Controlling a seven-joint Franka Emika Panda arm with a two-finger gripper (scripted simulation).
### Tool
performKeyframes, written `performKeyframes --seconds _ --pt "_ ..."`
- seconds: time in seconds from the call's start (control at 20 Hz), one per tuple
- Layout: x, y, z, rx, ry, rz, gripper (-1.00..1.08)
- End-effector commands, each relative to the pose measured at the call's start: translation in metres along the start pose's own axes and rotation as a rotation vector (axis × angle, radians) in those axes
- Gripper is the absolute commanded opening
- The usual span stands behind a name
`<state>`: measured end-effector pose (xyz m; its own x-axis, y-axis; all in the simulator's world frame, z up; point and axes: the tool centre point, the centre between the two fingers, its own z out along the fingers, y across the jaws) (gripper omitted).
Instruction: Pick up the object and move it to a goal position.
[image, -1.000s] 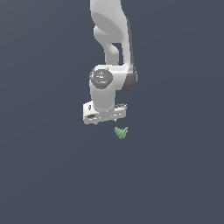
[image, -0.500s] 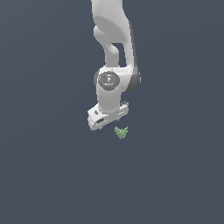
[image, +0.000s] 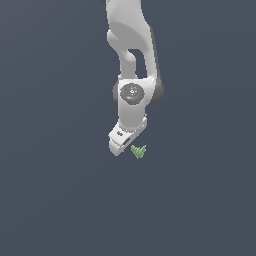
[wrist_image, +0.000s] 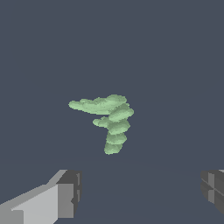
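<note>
The object (image: 138, 151) is a tiny light-green jagged piece shaped like a checkmark, lying on the dark grey ground. In the wrist view the object (wrist_image: 111, 118) shows as a bent row of green lobes, ahead of the fingers and apart from them. My white gripper (image: 116, 148) hangs tilted just to the exterior view's left of the object, with its lower end close beside it. The wrist view shows the gripper (wrist_image: 141, 191) open: one finger (wrist_image: 65, 199) and the other finger (wrist_image: 213, 188) stand wide apart with nothing between them.
A flat, plain dark grey ground (image: 60, 200) surrounds the object on every side. The white arm (image: 131, 50) comes down from the top of the exterior view. No other things show.
The hand has turned and tilted, and its lower end has come down closer to the object. The object has not moved.
</note>
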<state>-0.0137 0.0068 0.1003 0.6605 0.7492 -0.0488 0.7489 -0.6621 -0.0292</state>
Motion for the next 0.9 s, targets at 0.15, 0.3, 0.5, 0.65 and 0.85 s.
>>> performKeyframes --seconds 0.15,0.3,0.5,0.65,0.85 --pt "0.011 -0.006 0.003 -0.01 0.01 -0.179 1.0" --pt "0.017 -0.01 0.004 -0.016 0.016 -0.276 1.0" --pt "0.025 -0.014 0.005 -0.025 0.024 -0.398 1.0" --pt "0.03 -0.017 0.006 -0.031 0.028 -0.474 1.0" --pt "0.035 -0.02 0.007 -0.037 0.033 -0.552 1.0"
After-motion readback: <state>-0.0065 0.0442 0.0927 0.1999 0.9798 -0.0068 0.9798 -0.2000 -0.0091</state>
